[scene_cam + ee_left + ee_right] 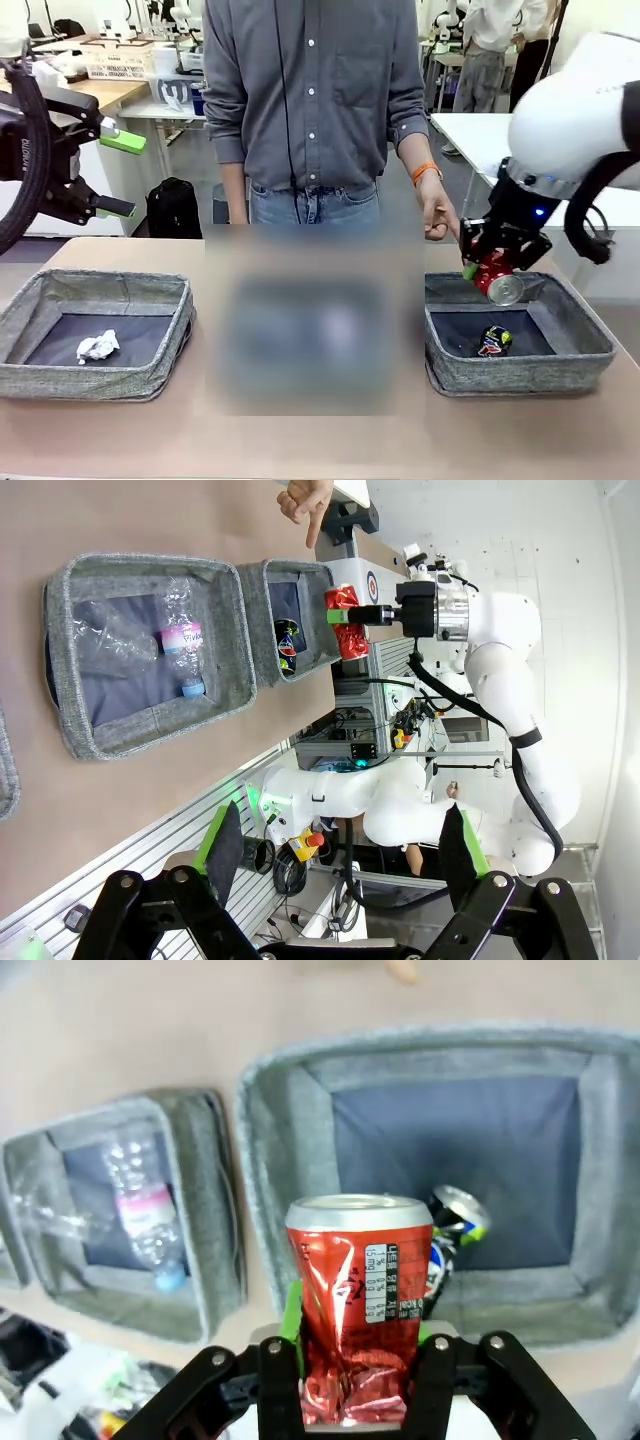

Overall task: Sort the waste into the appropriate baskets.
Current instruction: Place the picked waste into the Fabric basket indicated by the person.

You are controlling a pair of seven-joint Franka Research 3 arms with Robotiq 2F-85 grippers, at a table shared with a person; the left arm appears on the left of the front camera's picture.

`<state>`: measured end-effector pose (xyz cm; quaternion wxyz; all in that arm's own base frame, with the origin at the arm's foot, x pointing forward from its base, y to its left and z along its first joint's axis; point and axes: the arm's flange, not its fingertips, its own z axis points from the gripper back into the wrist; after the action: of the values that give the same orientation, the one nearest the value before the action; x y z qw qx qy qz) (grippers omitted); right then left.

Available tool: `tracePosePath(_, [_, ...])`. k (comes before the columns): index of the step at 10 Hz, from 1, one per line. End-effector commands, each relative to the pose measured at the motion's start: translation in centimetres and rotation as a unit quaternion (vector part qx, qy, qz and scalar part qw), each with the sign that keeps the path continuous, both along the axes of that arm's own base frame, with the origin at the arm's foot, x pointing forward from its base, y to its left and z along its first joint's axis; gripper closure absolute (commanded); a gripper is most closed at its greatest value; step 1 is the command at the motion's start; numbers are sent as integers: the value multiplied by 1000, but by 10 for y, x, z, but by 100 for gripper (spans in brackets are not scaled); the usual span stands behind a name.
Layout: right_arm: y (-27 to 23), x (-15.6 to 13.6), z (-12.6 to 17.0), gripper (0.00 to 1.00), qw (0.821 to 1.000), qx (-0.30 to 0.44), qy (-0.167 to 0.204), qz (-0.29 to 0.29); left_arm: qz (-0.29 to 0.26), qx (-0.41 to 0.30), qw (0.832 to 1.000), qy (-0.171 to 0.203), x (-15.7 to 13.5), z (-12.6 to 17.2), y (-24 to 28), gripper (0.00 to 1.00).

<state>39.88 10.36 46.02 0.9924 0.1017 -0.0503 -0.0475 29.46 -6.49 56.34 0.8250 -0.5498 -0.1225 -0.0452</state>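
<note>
My right gripper [490, 266] is shut on a crushed red can [498, 277], holding it just above the far rim of the right basket [520, 376]. In the right wrist view the red can [360, 1290] stands upright in that gripper [358, 1348], over the basket wall [270, 1160]. A dark drink can [494, 341] lies inside. The left basket [100, 286] holds a crumpled white tissue [98, 346]. The middle basket [140, 572] holds a clear bottle [180, 640] and a crushed clear one [108, 630]. My left gripper [118, 176] hangs open high at the left.
A person stands at the far side, one hand [438, 216] pointing down beside the right basket's far corner, close to my right gripper. Bare tabletop [320, 440] runs along the front edge.
</note>
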Motion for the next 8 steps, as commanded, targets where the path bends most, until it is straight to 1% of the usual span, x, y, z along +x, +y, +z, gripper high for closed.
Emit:
tracePosePath(1, [-5, -5, 9, 63, 999, 21, -27, -13, -4, -12, 1000, -7, 0, 0, -1, 0])
tracePosePath(3, [-3, 4, 9, 63, 1000, 12, -24, -14, -4, -12, 1000, -7, 0, 0, -1, 0])
tracePosePath(4, [-6, 8, 11, 56, 999, 7, -38, -36, -4, -12, 1000, -7, 0, 0, -1, 0])
tracePosePath(5, [-8, 8, 14, 8, 997, 2, -56, -48, -4, -12, 1000, -7, 0, 0, -1, 0])
tracePosePath(6, [-9, 7, 15, 1, 997, -4, -59, -58, -4, -12, 1000, -7, 0, 0, -1, 0])
tracePosePath(8, [-10, 7, 15, 0, 996, -7, -62, -61, -4, -12, 1000, -7, 0, 0, -1, 0])
